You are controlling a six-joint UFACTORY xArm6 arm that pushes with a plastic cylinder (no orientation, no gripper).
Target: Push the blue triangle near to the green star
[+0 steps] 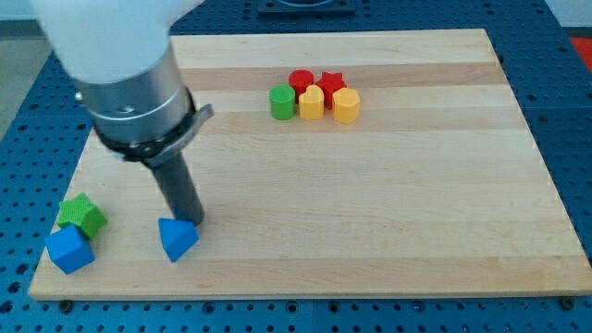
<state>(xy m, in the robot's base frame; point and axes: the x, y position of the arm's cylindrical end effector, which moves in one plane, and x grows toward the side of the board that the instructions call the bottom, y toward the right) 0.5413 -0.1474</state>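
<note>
The blue triangle lies near the view's bottom left on the wooden board. The green star sits further left, near the board's left edge, about a hundred pixels from the triangle. My tip is the lower end of the dark rod and stands right at the triangle's upper right side, touching or almost touching it. The arm's large grey and white body fills the view's top left.
A blue cube sits just below the green star at the bottom left corner. A cluster at the top middle holds a green cylinder, a red cylinder, a red star and two yellow blocks.
</note>
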